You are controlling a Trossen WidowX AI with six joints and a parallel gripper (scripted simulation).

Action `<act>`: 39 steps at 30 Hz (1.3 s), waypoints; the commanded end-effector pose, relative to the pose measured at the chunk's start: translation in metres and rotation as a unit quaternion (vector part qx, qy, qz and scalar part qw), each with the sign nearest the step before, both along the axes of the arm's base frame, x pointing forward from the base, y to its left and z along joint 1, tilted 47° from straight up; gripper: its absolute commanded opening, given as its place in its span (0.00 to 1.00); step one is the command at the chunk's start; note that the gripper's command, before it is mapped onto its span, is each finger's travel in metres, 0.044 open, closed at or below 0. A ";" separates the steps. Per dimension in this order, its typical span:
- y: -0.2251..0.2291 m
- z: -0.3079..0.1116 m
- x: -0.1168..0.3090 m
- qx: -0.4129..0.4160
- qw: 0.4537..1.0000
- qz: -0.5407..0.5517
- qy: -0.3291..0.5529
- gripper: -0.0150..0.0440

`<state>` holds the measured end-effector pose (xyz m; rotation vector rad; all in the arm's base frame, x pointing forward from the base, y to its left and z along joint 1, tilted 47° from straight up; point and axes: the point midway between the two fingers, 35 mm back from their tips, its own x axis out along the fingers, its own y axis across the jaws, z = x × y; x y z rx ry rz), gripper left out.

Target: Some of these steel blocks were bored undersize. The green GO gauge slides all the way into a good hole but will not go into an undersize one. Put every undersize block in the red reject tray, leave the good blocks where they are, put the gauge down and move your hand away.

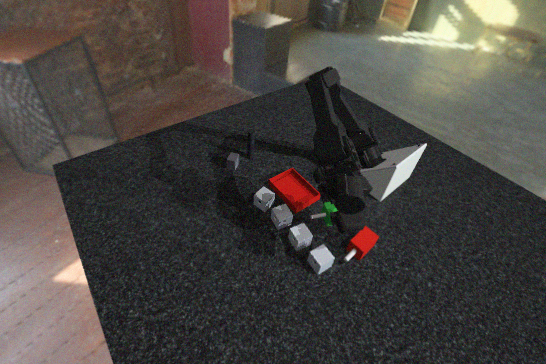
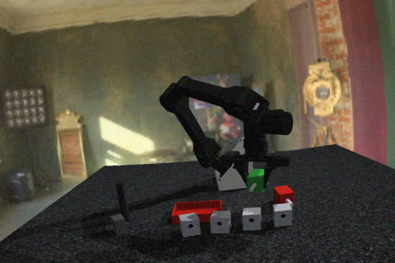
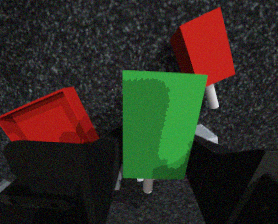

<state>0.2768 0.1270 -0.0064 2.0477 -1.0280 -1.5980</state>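
My gripper [image 1: 330, 213] [image 2: 257, 177] [image 3: 150, 129] is shut on the green GO gauge [image 1: 327, 207] [image 2: 255, 182] [image 3: 150, 115] and holds it above the table, its pale pin pointing toward the block row. Four steel blocks stand in a row: one [image 1: 264, 200] [image 2: 189, 230] nearest the tray's far end, a second [image 1: 282, 217] [image 2: 220, 229], a third [image 1: 300, 237] [image 2: 251, 226] and a fourth [image 1: 320, 260] [image 2: 282, 221] at the other end. Dark holes show in their faces in the exterior view. The red reject tray [image 1: 282, 196] [image 2: 205, 217] [image 3: 84, 112] lies behind the row and shows no block inside.
A red block-shaped gauge [image 1: 364, 242] [image 2: 283, 195] [image 3: 211, 47] with a pale pin lies behind the fourth block. A small grey block [image 1: 233, 160] [image 2: 119, 225] and an upright dark post [image 1: 250, 144] [image 2: 122, 201] stand beyond the tray's far end.
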 end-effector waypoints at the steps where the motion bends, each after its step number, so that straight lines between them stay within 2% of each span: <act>1: 0.006 0.011 0.024 0.024 0.987 -0.105 -0.120 0.25; 8: 0.002 0.028 0.061 0.059 0.900 -0.294 -0.315 0.25; 15: -0.008 0.047 0.097 0.088 0.739 -0.460 -0.485 0.25; 22: -0.024 0.068 0.129 0.108 0.515 -0.588 -0.614 0.25; 32: -0.055 0.100 0.166 0.122 0.133 -0.681 -0.710 0.25; 34: -0.057 0.102 0.169 0.122 0.106 -0.683 -0.712 0.25; 39: -0.057 0.102 0.169 0.122 0.106 -0.683 -0.712 0.25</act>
